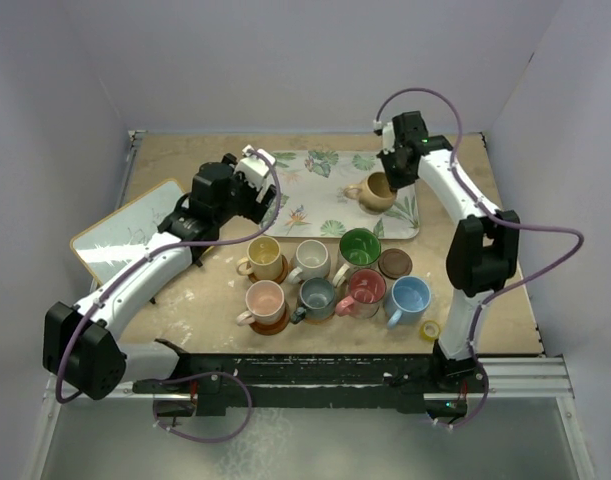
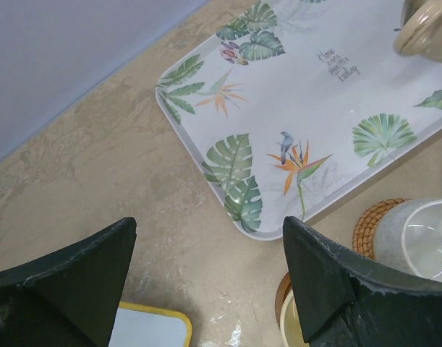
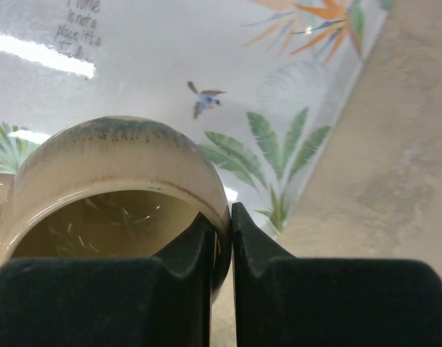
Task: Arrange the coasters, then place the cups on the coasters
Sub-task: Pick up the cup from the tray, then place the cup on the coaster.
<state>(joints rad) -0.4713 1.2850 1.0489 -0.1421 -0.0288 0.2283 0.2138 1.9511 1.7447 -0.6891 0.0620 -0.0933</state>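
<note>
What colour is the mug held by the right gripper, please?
The mug is tan; right wrist view.

On my right wrist feed, the glossy tan ceramic mug (image 3: 112, 188) has its lower body hidden behind the 2 black fingers (image 3: 184, 264). The script printed on the leaf-print white tray (image 3: 148, 50) is cut by the top edge. On the left wrist feed, the speckled white mug (image 2: 423, 238) runs off the right edge and covers most of the woven orange coaster (image 2: 365, 225). Overhead, I can't see the fingertips of the right gripper (image 1: 391, 178).
</note>
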